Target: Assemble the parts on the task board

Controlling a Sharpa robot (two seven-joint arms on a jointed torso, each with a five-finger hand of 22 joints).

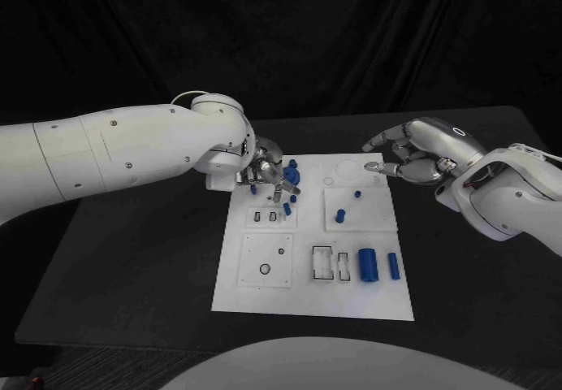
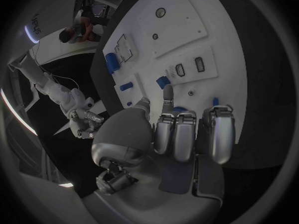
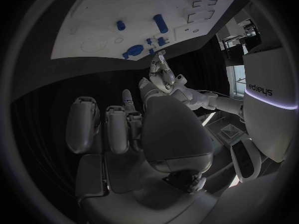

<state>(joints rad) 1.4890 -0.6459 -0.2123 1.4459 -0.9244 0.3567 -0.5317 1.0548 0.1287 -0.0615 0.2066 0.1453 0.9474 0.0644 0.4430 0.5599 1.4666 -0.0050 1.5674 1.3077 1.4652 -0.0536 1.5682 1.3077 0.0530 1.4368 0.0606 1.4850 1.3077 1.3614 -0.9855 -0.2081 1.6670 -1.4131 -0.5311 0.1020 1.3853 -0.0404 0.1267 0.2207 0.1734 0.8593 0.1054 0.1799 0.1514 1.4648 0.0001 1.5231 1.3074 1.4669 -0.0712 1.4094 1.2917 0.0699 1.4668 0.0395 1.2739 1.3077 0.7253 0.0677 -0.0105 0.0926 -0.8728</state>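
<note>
The white task board lies mid-table. My left hand hangs over its far left corner, fingers pointing down above small blue parts; no fingertip touches a blue piece, and nothing is plainly gripped. My right hand hovers just off the board's far right corner with its fingers curled in and nothing visible in them. A large blue cylinder and a slimmer one lie at the board's near right. Two blue pegs stand in the right middle panel.
Rectangular slots and a round hole mark the board's left panels, with framed recesses beside the cylinders. Black table surrounds the board on every side. The left forearm reaches in over the table's left half.
</note>
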